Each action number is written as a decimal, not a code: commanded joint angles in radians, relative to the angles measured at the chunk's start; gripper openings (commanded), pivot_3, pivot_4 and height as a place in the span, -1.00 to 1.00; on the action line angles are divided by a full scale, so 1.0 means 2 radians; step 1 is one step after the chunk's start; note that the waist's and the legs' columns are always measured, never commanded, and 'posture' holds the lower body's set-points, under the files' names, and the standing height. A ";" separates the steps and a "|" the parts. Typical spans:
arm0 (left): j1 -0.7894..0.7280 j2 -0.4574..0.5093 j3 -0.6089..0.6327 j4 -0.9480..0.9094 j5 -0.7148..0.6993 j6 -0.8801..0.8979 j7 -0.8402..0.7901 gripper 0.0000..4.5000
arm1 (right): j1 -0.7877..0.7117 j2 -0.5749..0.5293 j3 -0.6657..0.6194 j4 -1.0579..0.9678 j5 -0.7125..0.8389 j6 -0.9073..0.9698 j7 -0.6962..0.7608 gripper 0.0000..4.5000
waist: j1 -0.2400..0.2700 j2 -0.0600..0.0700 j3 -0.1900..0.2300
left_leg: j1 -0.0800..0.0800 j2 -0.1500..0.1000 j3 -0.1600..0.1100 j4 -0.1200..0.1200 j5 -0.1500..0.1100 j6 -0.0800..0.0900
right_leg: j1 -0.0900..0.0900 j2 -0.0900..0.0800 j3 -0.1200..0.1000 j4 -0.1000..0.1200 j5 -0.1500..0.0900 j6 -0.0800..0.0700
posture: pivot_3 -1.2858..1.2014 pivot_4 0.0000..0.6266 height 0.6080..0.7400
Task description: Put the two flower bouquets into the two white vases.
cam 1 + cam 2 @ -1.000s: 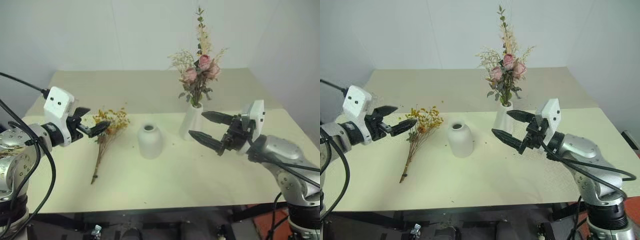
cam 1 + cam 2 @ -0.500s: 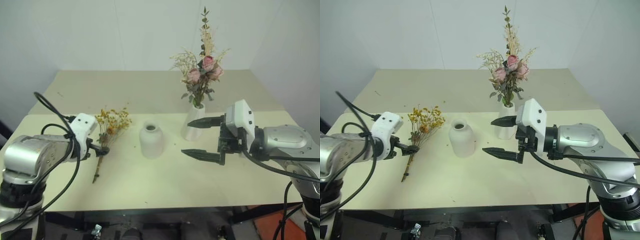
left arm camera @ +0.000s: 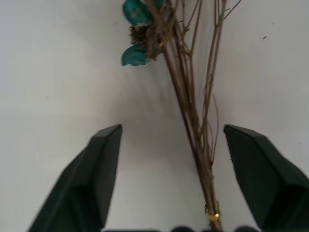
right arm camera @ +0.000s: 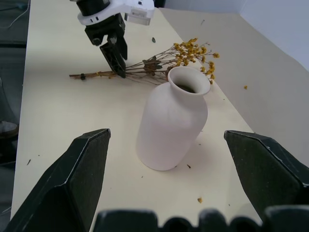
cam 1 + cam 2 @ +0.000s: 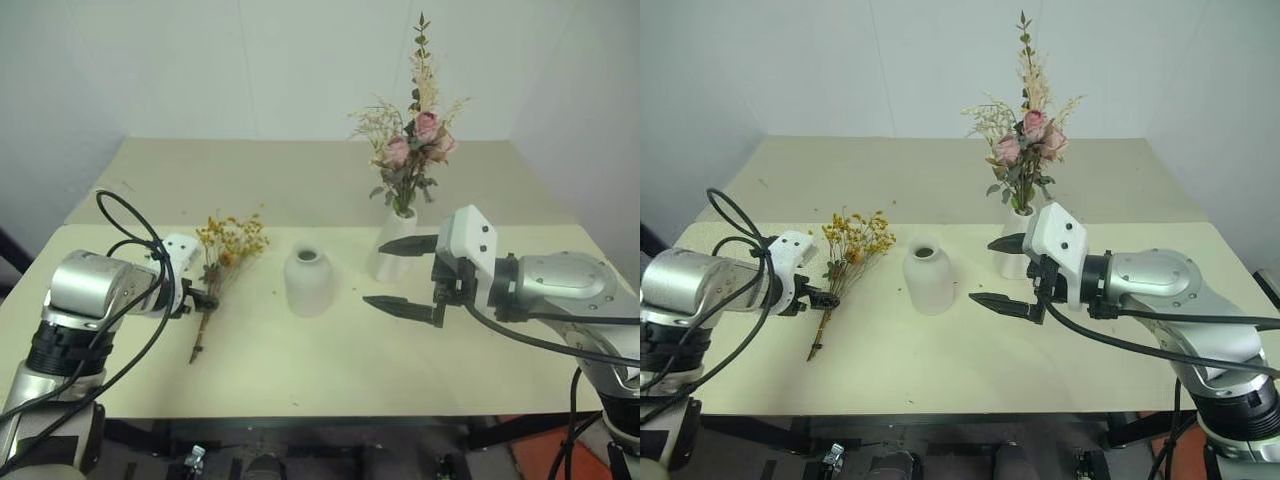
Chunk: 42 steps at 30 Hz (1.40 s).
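One bouquet [image 5: 410,150] already stands in the tall vase [image 5: 392,245]; the left gripper [image 3: 172,159] has dropped, jaws open astride the yellow bunch's [image 5: 222,262] stems near the table's [image 5: 300,370] left edge, ready to grab. Right gripper [image 5: 398,275] hovers open, empty.

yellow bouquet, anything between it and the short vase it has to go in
Nothing visible does. The yellow bouquet lies flat on the table, and only bare tabletop separates it from the short vase. The left gripper straddles its stems, fingers open.
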 commanded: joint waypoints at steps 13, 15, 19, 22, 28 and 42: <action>-0.019 -0.015 -0.028 0.034 0.032 -0.055 -0.024 -0.99 | 0.009 0.003 -0.012 -0.017 -0.012 0.005 -0.022 1.00 | -0.001 0.000 0.000 | 0.000 0.000 0.000 0.000 0.000 0.000 | 0.000 0.000 0.000 0.000 0.000 0.000 | 0.03 -0.52 1.00; -0.022 -0.025 -0.010 0.022 0.041 -0.081 -0.013 -0.99 | 0.010 0.002 -0.013 -0.017 -0.013 0.004 -0.023 1.00 | 0.000 0.000 0.000 | 0.000 0.000 0.000 0.000 0.000 0.000 | 0.000 0.000 0.000 0.000 0.000 0.000 | 0.03 -0.52 1.00; -0.027 -0.044 0.042 -0.003 0.054 -0.152 0.013 -0.99 | 0.009 0.002 -0.015 -0.015 -0.016 0.003 -0.023 1.00 | 0.000 0.000 0.000 | 0.000 0.000 0.000 0.000 0.000 0.000 | 0.000 0.000 0.000 0.000 0.000 0.000 | 0.03 -0.52 1.00; -0.035 -0.093 0.134 -0.027 0.035 -0.276 0.033 -0.99 | 0.011 0.005 -0.018 -0.013 -0.027 -0.010 -0.027 1.00 | 0.001 0.000 0.000 | 0.000 0.000 0.000 0.000 0.000 0.000 | 0.000 0.000 0.000 0.000 0.001 -0.002 | 0.03 -0.52 1.00; -0.065 -0.155 0.224 -0.040 -0.037 -0.397 -0.007 -0.99 | 0.015 0.020 -0.064 -0.006 0.016 0.000 -0.023 1.00 | 0.001 0.000 0.000 | -0.001 0.000 0.000 0.000 0.000 0.000 | 0.000 0.000 0.000 -0.001 0.003 -0.004 | 0.03 -0.52 1.00; -0.113 -0.160 0.218 0.121 -0.182 -0.482 -0.340 -0.99 | 0.073 0.001 -0.079 -0.054 0.008 0.013 -0.053 1.00 | -0.001 0.000 0.000 | 0.000 0.000 0.000 0.000 0.000 0.000 | 0.001 0.000 0.000 -0.001 0.002 -0.003 | 0.03 -0.52 1.00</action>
